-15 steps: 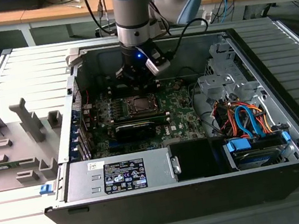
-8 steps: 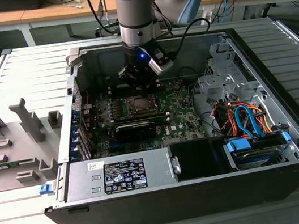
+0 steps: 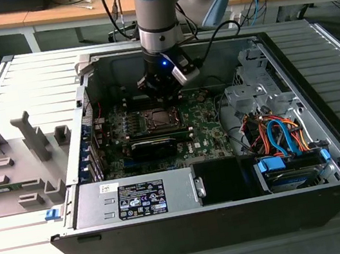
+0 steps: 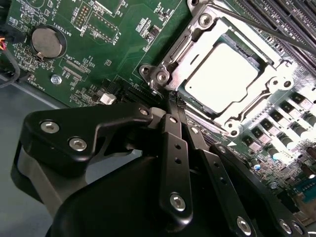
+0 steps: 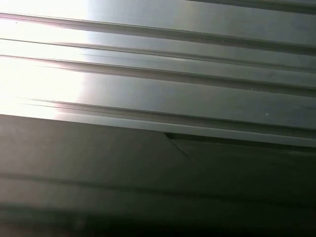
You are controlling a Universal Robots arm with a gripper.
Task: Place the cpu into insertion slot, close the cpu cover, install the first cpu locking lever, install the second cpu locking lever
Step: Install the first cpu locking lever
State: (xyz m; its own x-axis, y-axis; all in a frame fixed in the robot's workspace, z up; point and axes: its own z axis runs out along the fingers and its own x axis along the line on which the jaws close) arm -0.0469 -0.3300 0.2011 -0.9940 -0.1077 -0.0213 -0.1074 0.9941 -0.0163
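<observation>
An open computer case (image 3: 332, 158) lies on its side on a ribbed grey metal table (image 3: 38, 234), with wooden workbenches behind it and a grey moulded fixture tray (image 3: 14, 169) on the exterior view's left. Inside the case sits the green motherboard (image 4: 106, 54), a power supply (image 3: 136, 198) and a bundle of orange and blue cables (image 3: 282, 134). The arm reaches down into the case, and the gripper (image 4: 174, 102) stands just at the edge of the insertion slot (image 4: 197, 24), its two black fingers drawn together into a narrow tip with nothing between them. In the second wrist view the cpu (image 4: 222, 74) already lies in the slot, its pale silver top flat and square within the opening, and the cpu cover (image 4: 274, 84), a bright metal frame with a cut-out centre, lies down around it. So the first two steps look done, and the work in hand appears to be the locking levers: a thin dark rod (image 4: 256, 22) runs along the far side of the socket, and the fingertip is close to the socket's near corner by a screw post (image 4: 162, 76). Whether either lever is already latched cannot be told. Catching a lever would call for a fine, low approach, since the wire is thin and small components crowd the socket.
</observation>
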